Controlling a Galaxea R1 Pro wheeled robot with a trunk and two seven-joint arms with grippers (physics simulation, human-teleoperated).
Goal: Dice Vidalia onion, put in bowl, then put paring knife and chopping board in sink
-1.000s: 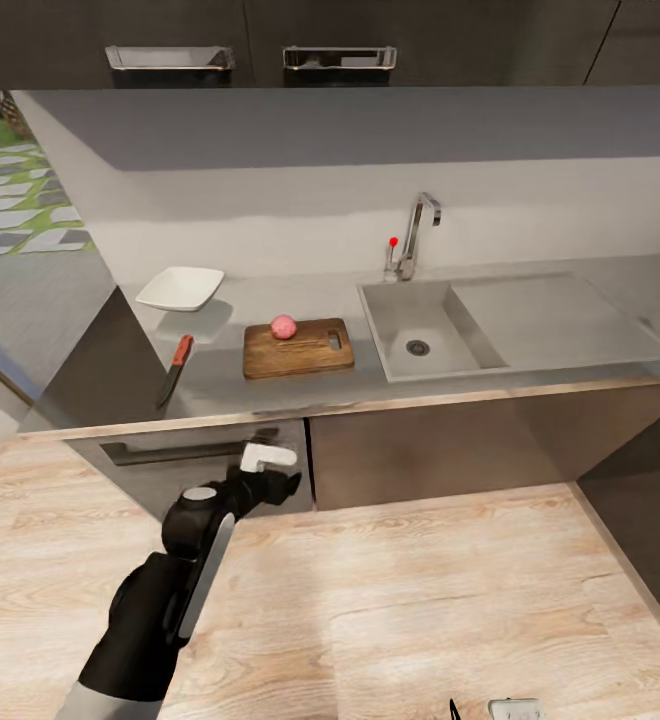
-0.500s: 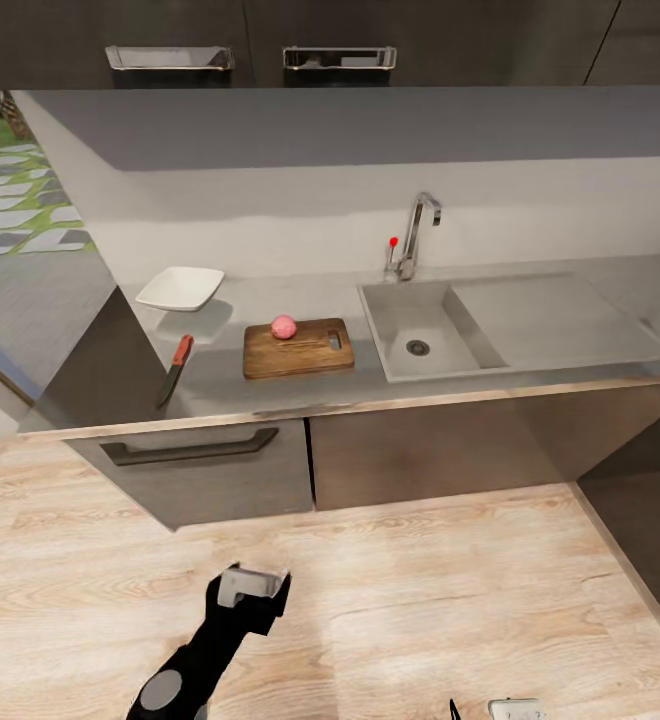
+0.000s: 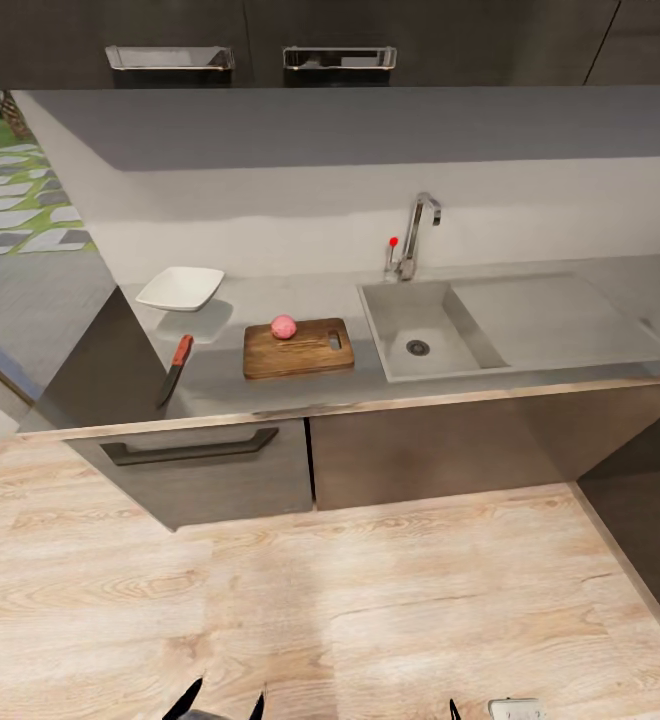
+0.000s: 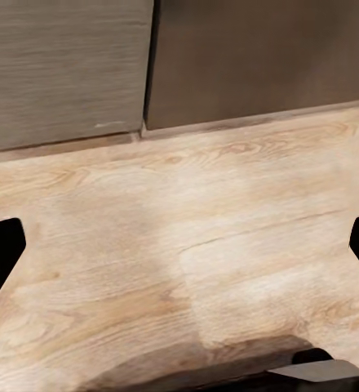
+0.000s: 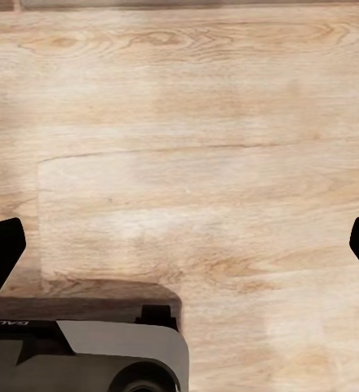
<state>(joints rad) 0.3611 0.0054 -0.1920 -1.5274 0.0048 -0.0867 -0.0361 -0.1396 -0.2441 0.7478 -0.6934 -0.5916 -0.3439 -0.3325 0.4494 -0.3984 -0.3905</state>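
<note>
Onion (image 3: 284,326) on board (image 3: 299,349), frame centre; knife (image 3: 175,369) left. Both grippers wide open, empty. Grasp knife handle squarely, blade away.

You had the countertop (image 3: 590,275) running across ahead of you, with the sink (image 3: 395,300) set into it right of centre and its tap behind the basin. Just left of the sink lay the chopping board (image 3: 295,355), and the Vidalia onion (image 3: 284,327) sat on the board's far edge. Further left, the paring knife (image 3: 174,369) lay near the front edge. The bowl (image 3: 181,288) stood behind the knife, toward the wall. Floor lay before the cabinets.
</note>
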